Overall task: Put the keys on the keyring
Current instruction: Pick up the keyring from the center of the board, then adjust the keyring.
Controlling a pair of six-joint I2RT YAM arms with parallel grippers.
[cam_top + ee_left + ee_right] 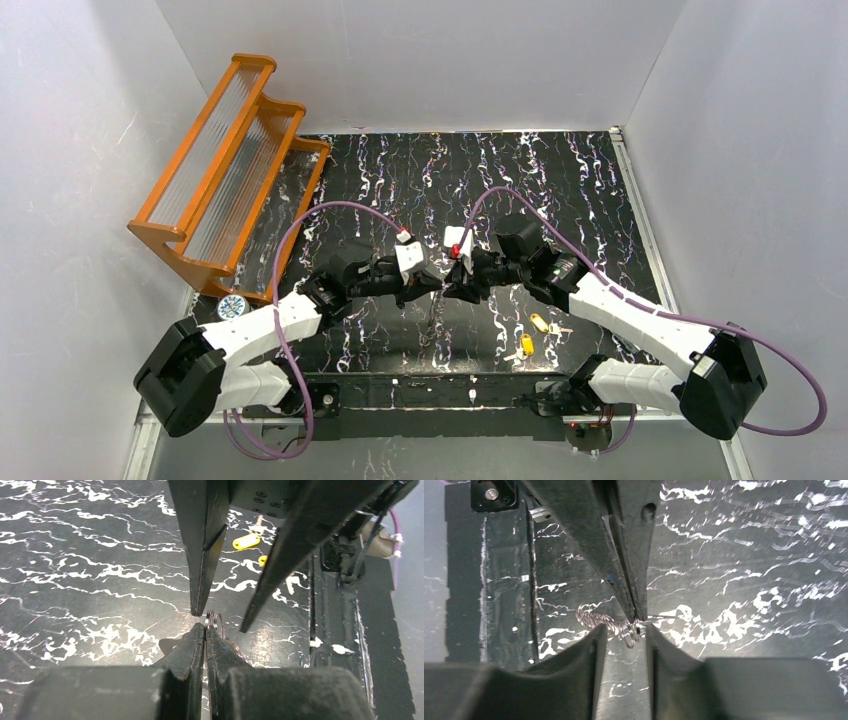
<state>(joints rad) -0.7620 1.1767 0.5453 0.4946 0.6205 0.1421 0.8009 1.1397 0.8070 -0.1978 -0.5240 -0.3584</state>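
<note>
Left tool (205,628), pressed together, pinches the thin silvery wire keyring (215,619); right tool (625,628) stands spread around it; yellow-headed keys (527,344) lie well apart; so slight a pinch may let the ring twist free.

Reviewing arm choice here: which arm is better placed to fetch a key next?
Right. The right gripper stands open, gripping nothing, and both keys lie beside that arm. The left gripper is shut on the keyring, so it had probably better hold it.

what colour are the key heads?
Yellow-orange heads on the keys, silver blades; the left wrist view shows them best.
</note>
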